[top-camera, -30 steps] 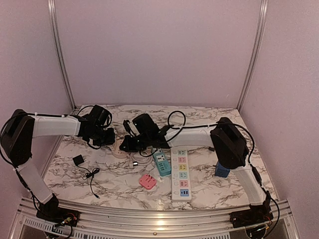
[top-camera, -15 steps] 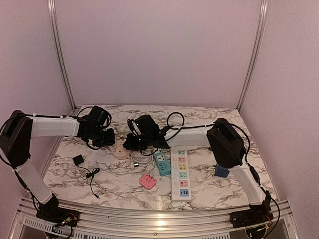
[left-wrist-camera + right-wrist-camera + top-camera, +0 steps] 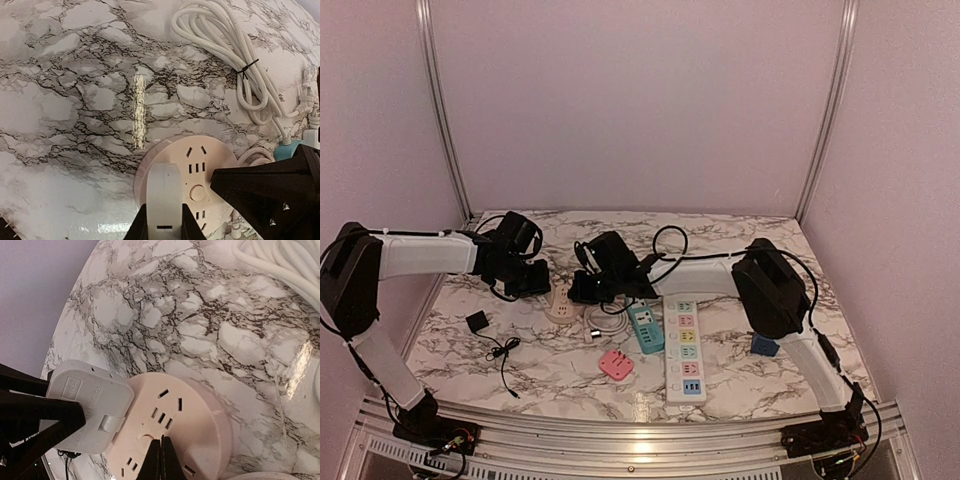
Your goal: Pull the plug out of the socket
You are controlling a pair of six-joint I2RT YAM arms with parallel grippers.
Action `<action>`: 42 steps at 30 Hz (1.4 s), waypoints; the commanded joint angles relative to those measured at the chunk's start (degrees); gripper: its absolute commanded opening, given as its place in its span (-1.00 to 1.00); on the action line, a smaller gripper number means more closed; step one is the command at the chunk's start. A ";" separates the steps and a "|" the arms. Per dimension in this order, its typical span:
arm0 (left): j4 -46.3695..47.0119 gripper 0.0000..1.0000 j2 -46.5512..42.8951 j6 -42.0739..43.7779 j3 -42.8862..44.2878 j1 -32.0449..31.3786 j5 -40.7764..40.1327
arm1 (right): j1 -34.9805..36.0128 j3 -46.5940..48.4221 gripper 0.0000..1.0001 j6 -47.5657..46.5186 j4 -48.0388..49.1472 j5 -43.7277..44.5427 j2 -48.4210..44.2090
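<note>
Top external view: round socket (image 3: 560, 305) on marbled table (image 3: 560, 378), lilac walls (image 3: 640, 100) behind.

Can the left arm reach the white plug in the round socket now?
Likely yes: the left claw is closed around the white plug; the right claw rests on the socket beside it.

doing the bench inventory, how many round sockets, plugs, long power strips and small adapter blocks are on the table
round sockets: 1 (pink round socket)
plugs: 1 (white plug, seated in that socket)
long power strips: 2 (white strip, teal strip)
small blocks: 3 (pink block, blue block, black block)
total: 7
</note>
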 commanded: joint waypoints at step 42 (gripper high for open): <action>-1.90 -0.99 -0.03 -2.33 -0.65 -0.85 6.17 | 6.43 2.85 -0.46 -13.97 -15.24 15.44 -3.87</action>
